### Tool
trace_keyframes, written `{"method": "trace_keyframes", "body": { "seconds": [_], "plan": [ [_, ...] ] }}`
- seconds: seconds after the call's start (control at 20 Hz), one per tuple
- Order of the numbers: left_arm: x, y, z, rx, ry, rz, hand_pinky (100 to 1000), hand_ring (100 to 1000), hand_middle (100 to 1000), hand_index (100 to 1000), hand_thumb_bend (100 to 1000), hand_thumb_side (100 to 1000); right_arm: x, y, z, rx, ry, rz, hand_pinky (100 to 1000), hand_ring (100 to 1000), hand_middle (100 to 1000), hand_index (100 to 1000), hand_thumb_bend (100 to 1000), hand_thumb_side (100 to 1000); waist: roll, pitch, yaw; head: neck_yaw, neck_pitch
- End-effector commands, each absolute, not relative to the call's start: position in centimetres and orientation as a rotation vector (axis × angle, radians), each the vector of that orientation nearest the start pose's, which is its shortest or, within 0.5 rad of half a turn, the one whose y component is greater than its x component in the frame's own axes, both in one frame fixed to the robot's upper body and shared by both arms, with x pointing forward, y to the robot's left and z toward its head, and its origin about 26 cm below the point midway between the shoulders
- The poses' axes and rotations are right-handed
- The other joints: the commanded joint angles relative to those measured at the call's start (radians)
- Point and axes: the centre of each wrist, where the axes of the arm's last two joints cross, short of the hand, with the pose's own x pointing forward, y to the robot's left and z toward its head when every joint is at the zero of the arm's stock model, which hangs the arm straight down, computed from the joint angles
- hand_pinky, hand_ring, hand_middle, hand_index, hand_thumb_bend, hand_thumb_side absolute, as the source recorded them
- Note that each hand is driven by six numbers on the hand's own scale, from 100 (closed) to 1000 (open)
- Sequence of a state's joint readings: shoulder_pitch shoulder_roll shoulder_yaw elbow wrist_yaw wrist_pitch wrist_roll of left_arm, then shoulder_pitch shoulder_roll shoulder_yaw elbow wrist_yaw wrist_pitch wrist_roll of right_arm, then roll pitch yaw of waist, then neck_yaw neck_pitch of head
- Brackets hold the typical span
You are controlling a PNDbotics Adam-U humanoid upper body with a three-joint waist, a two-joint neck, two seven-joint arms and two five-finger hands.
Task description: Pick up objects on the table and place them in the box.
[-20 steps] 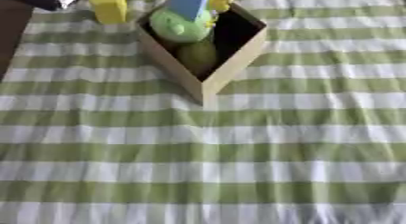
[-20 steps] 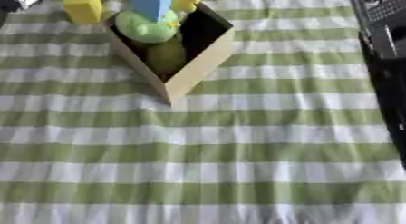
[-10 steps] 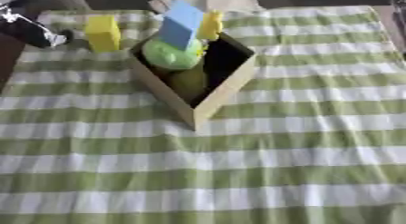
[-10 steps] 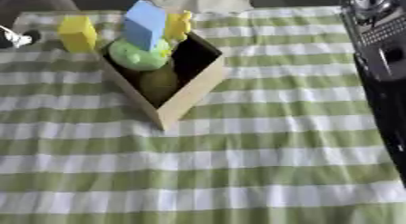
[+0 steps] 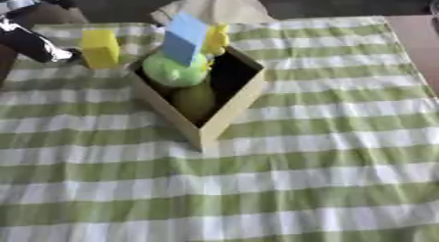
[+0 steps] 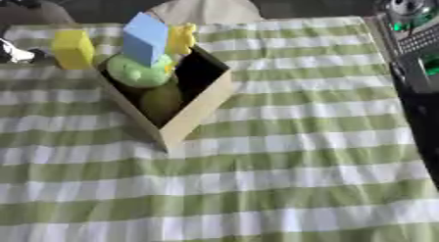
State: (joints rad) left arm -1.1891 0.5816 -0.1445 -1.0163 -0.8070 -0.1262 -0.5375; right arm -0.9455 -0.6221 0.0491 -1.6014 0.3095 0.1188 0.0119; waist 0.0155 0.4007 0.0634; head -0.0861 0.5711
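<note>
An open cardboard box (image 5: 225, 114) stands askew on the green-and-white checked cloth (image 5: 326, 153). Inside lie a light green round thing (image 5: 171, 69) and a darker olive one (image 5: 194, 100). A blue block (image 5: 184, 37) stands tilted on top, and a yellow thing (image 5: 217, 39) leans at the box's far corner. A yellow block (image 5: 100, 48) stands on the cloth just left of the box. My left hand (image 5: 41, 46), black with a pale tip, reaches in from the upper left and ends close beside that block. Only part of my right arm (image 6: 416, 45) shows at the right edge.
A beige, crumpled thing (image 5: 214, 6) lies at the table's far edge behind the box. The table's brown right edge (image 5: 420, 35) shows at the upper right. The checked cloth stretches wide in front of the box and to its right.
The camera has tilted, so the whole scene has slid down the picture. My left hand has drawn a little nearer the yellow block.
</note>
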Motion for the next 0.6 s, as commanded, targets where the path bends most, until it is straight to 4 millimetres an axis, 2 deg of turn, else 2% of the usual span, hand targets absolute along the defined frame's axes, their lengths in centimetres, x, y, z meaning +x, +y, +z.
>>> {"method": "trace_keyframes", "body": {
  "seconds": [0.05, 0.3, 0.6],
  "plan": [
    [46.36, 29.06, 37.07, 1.095, -1.536, -1.419, 934, 938, 835, 916, 474, 308, 36.50, -27.29, 38.72, -0.910, -2.360, 0.669, 943, 892, 761, 815, 100, 320, 0.017, -0.073, -0.006, 0.009, -0.015],
    [46.95, 29.49, 36.65, 1.088, -1.522, -1.383, 937, 947, 834, 916, 439, 299, 36.40, -27.28, 39.00, -0.912, -2.369, 0.664, 943, 891, 760, 814, 100, 325, 0.023, -0.060, -0.023, 0.033, -0.019],
    [47.28, 29.66, 36.50, 1.052, -1.492, -1.409, 948, 968, 846, 920, 444, 313, 36.23, -27.21, 39.39, -0.915, -2.383, 0.654, 944, 890, 757, 812, 100, 336, 0.030, -0.040, -0.040, 0.060, -0.028]
  ]
}}
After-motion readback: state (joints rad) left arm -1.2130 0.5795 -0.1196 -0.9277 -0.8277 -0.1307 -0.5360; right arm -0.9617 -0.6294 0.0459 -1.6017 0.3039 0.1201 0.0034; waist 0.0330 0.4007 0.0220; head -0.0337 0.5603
